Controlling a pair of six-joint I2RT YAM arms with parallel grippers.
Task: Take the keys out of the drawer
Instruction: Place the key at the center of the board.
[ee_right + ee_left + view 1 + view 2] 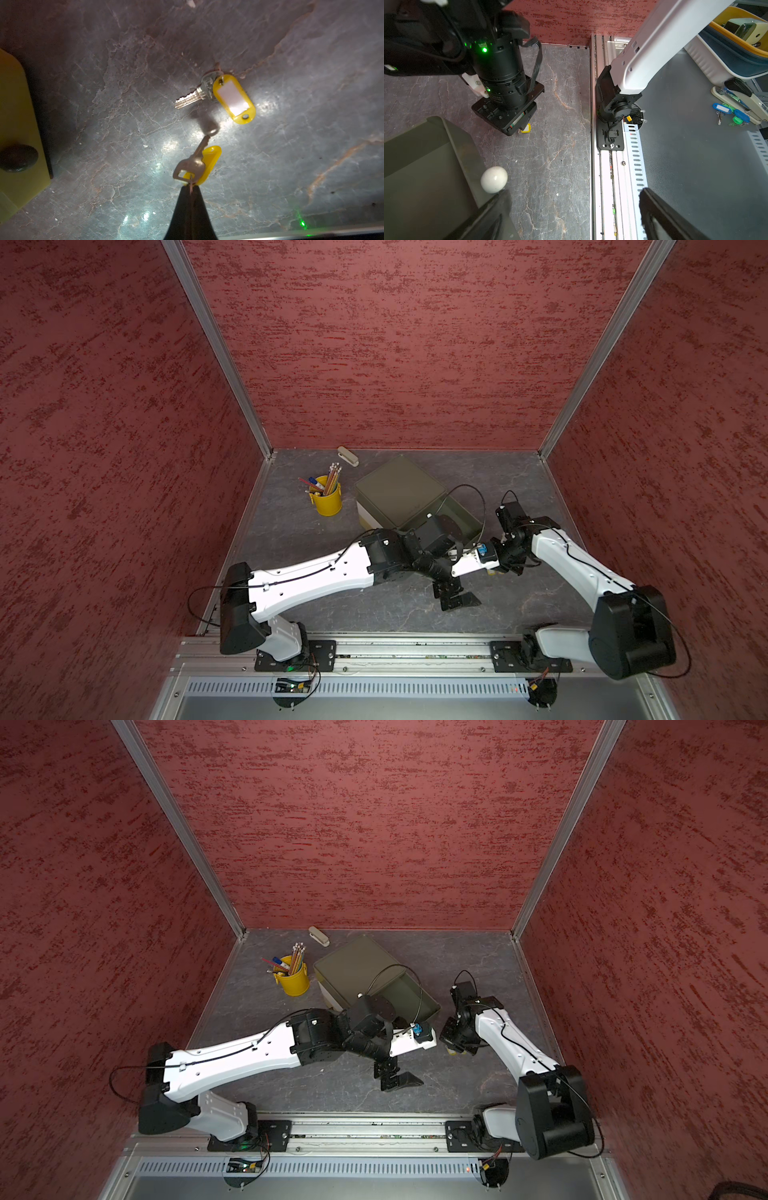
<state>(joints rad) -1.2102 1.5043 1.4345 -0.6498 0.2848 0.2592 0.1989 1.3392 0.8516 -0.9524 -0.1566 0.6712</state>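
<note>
Your right gripper (190, 188) is pressed shut on the thin ring of a yellow-tagged key (192, 164), nothing more. The key and its tag dangle below the tips, low over the table (311, 83). Whether the key's tip touches the surface, I cannot tell.

A second yellow-tagged key (232, 97) lies flat on the table just beyond it, out of the drawer (456, 145).

Your left gripper (459, 600) is spread wide and holds nothing. It hangs high over the table, well above the white knob (494, 179).

What could go wrong from here:

- **The ring slips.** So narrow a pinch could let it slide out on a quick move, and the key would drop wherever it swings.
- **The keys tangle.** If you let go here, the key may land on the second one and the pair become harder to pick apart.
- **The arms collide.** The left arm (316, 576) crosses just beside your right gripper, so a careless lift or turn could knock them together.
- **The drawer shifts.** The spread left fingers, if lowered, could catch the knob and move it.

The left arm hides much of the drawer in both top views, so I cannot tell whether keys remain inside.
</note>
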